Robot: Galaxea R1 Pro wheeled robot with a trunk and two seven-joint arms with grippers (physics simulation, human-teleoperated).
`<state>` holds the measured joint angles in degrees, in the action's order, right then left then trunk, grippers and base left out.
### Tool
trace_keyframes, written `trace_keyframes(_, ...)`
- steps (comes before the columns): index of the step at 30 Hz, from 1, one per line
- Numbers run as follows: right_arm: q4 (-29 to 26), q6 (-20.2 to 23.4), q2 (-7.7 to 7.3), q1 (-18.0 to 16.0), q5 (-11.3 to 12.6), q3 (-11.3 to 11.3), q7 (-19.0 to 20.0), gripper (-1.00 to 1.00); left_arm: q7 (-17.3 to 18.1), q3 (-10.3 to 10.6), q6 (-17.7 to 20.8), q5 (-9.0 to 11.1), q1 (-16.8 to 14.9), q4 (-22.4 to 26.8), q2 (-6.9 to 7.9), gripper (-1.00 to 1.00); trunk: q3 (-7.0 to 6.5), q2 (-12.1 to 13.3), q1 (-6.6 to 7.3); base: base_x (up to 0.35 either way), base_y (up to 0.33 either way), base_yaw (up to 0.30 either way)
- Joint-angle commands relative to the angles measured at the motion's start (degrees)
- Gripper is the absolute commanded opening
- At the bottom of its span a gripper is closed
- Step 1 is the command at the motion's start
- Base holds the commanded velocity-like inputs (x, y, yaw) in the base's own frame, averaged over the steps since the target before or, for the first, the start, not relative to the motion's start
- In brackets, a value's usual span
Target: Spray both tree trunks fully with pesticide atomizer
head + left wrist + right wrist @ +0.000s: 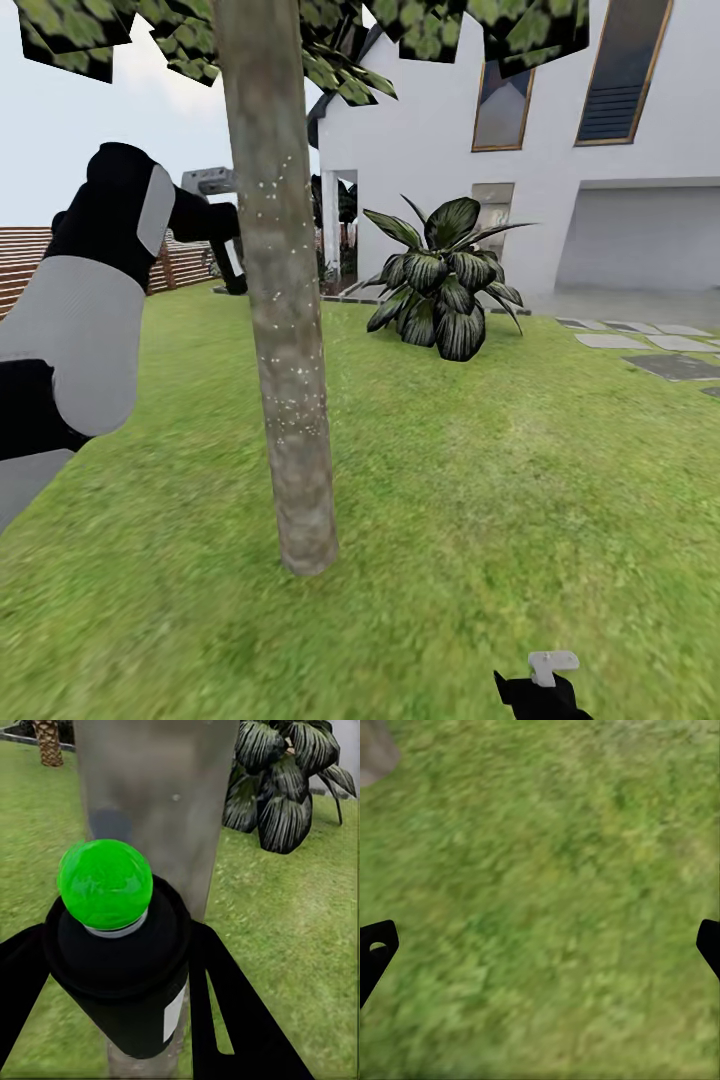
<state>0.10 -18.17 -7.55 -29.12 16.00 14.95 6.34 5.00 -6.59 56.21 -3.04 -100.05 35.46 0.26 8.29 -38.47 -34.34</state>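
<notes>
Left tool [120,975] clamps the atomizer [116,952], green nozzle aimed at the trunk [285,330] just beside it, likely for close spray coverage; white specks dot the bark. Right tool [540,945] spread wide over lawn [555,870], idle.

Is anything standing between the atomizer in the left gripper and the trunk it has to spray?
Nothing visible. In the left wrist view the atomizer, held in the left gripper, faces the tree trunk directly with open air between. The head view shows white specks on the trunk; the palm-like plant stands off to the side.
</notes>
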Motion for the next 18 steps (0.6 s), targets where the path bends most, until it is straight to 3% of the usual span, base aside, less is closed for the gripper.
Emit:
trace_keyframes(1,0.1,-0.2,-0.01,-0.1,0.6,0.3,0.3,1.0,0.4,-0.2,0.2,-0.4,-0.1,-0.4,-0.01,-1.0,0.1,-0.1,-0.01,-0.013,0.053,0.0)
trace_keyframes(12,0.1,-0.2,-0.01,-0.1,0.6,0.3,0.3,1.0,0.3,-0.2,-2.2,-0.3,-0.1,-11.8,-0.4,-1.0,0.1,-0.1,-0.01,-0.059,-0.022,0.0)
trace_keyframes(18,0.1,-0.2,-0.01,-0.1,0.6,0.3,0.3,1.0,0.3,-0.2,-13.7,-0.3,-0.1,-26.2,-0.41,-1.0,0.1,-0.1,-0.01,-0.004,-0.003,0.0)
